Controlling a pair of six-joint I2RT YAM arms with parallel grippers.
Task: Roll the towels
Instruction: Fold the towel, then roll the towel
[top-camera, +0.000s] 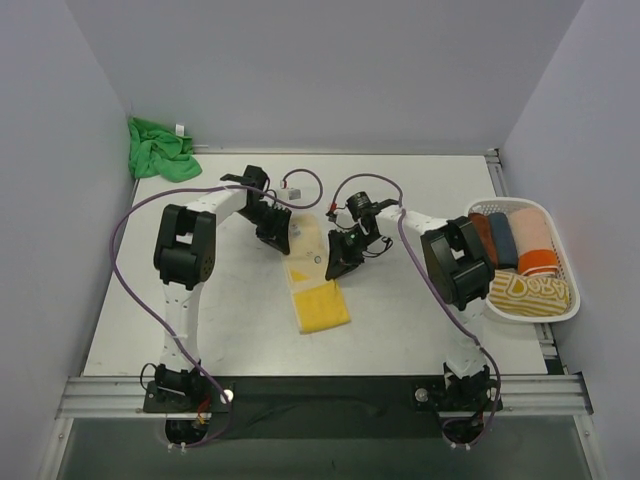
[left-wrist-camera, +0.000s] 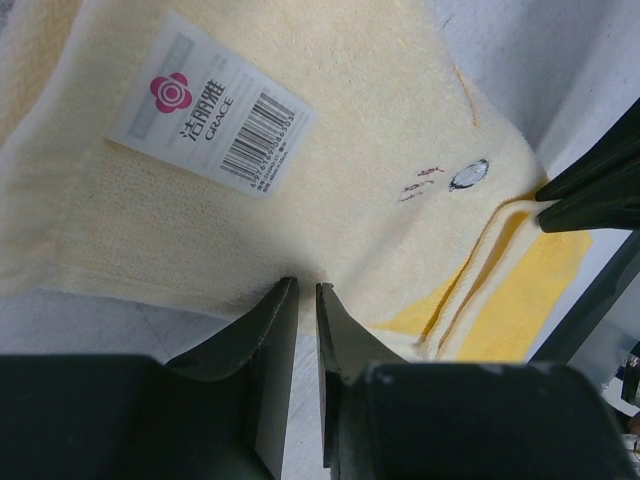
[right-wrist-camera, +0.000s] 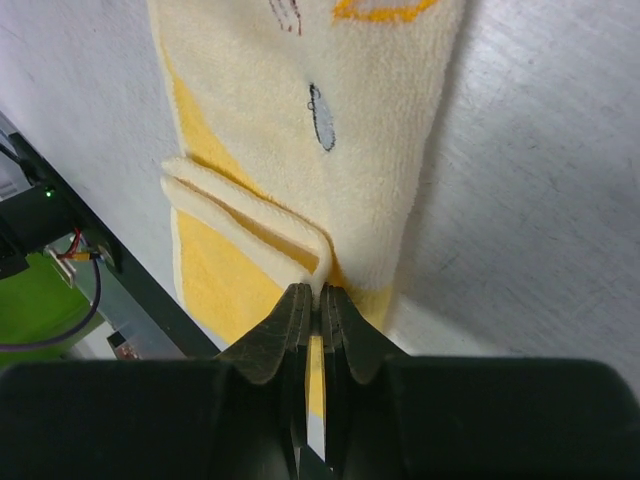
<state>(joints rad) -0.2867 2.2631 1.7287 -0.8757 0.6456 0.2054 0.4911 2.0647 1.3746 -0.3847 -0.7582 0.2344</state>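
Right fingers (right-wrist-camera: 288, 322) clenched on pale yellow towel (right-wrist-camera: 380, 150) (left fingers (left-wrist-camera: 268, 322) don't grip it); best rolled tight, ends level.

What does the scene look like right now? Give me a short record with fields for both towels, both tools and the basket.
yellow towel: lying out at centre, one end folded over, printed label showing
green towel: bunched in the far left corner, no tool near it
left tool: slightly open at the yellow towel's edge
right tool: shut, tips at the yellow towel's folded edge; grip unclear
basket: far right, holding rolled cloths
rolled so far: neither towel
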